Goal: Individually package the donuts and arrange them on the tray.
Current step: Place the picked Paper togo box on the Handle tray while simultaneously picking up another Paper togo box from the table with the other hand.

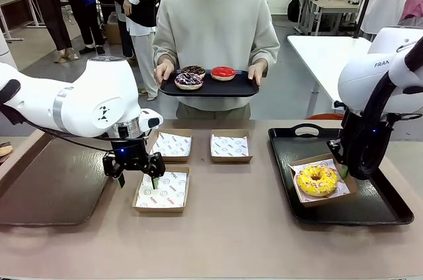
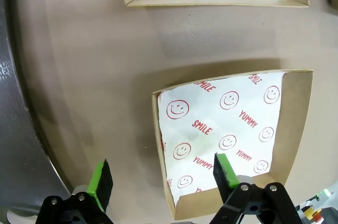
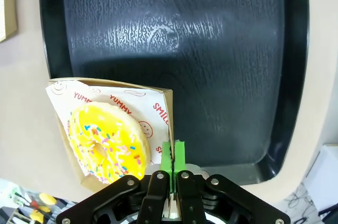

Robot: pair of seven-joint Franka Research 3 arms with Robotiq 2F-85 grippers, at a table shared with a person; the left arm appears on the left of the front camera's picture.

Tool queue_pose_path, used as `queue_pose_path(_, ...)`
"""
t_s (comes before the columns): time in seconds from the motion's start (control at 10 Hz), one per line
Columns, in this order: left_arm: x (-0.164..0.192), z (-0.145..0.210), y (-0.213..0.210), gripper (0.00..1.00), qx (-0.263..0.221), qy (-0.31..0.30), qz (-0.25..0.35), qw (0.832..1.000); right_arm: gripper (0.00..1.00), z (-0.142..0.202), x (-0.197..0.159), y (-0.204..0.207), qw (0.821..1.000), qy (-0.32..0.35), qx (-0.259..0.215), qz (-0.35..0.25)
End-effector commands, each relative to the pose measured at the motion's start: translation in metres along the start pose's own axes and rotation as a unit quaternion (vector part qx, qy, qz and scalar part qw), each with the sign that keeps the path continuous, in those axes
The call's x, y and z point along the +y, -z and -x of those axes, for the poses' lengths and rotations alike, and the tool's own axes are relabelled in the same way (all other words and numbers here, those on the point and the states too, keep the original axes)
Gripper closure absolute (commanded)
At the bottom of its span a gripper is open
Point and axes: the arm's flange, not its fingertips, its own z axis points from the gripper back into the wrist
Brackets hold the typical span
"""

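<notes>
The left fingers hung spread wide over the near-left box, straddling 1 of its side walls. 1 green pad stood above the printed liner inside, the other above bare counter outside. That box held nothing but its liner, like the back-left box and the back-right box, which sat side by side with a strip of counter between them. A grey tray lay just left of the spread fingers, its curved edge near the outer pad.

The right fingers were pressed together, pinching the side wall of the donut box near its middle. The yellow donut lay inside it. This box sat on the black tray at the counter's right, close against the tray's left rim, with open tray floor running to the far and right rims.

Beyond the counter's far edge, a person held a third tray by both ends. It carried 3 donuts: the sprinkled chocolate donut, the red donut and the brown donut.
</notes>
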Motion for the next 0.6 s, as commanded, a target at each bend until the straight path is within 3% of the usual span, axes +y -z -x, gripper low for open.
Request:
queue_pose_path(0.0,-0.003,0.000,0.000,0.00,-0.013,-0.002,-0.006,1.000,0.99,0.000,-0.001,0.006,1.000,0.004,-0.008,0.010)
queue_pose_path(0.5,-0.004,-0.003,0.005,0.00,-0.005,0.005,-0.008,1.000,0.99,-0.006,0.004,0.016,1.000,0.015,-0.001,0.018)
